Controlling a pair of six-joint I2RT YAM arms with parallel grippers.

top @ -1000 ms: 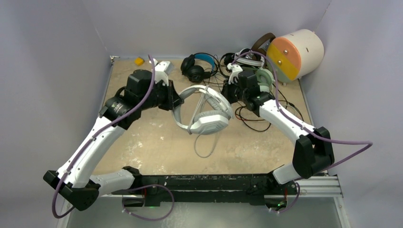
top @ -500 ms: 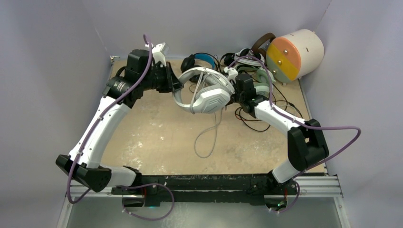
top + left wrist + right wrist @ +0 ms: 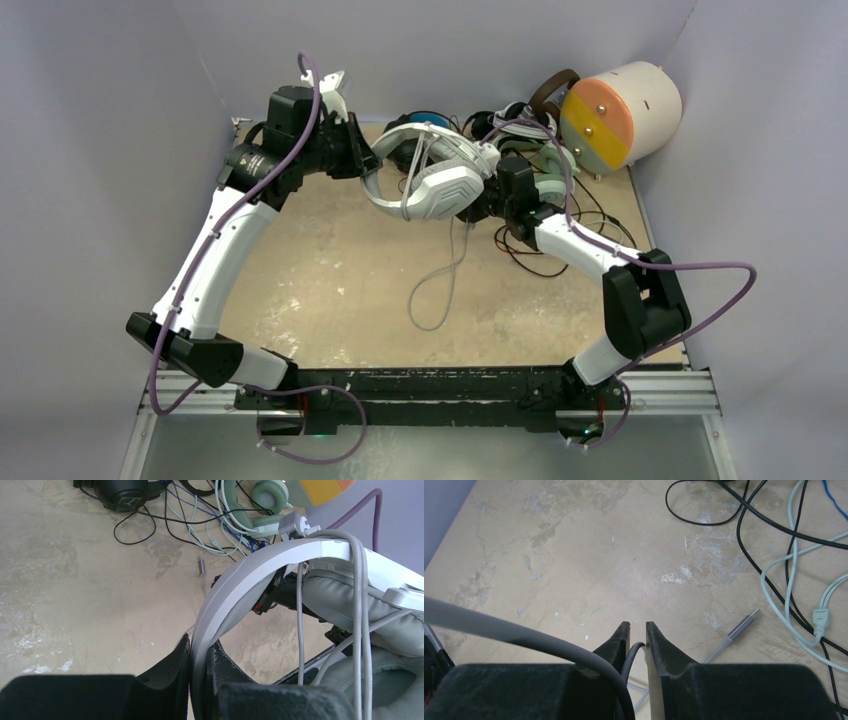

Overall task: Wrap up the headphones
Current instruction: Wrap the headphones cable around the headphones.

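Observation:
The white-grey headphones hang in the air over the back of the table. My left gripper is shut on their headband, which runs up from between the fingers. Cable turns lie over the band by the grey ear pads. My right gripper sits just right of the ear cups, its jaws a narrow slit apart around a thin cable. A slack cable loop drops to the table.
More headphones lie at the back: a black pair with a blue band, a mint-green pair and a brown one. Their cables tangle on the right. A cream cylinder stands in the back right corner. A metal plug lies below.
My left arm has carried the white-grey headphones up and toward the back of the table. The cable loop now hangs longer beneath them. The right jaws have eased slightly apart.

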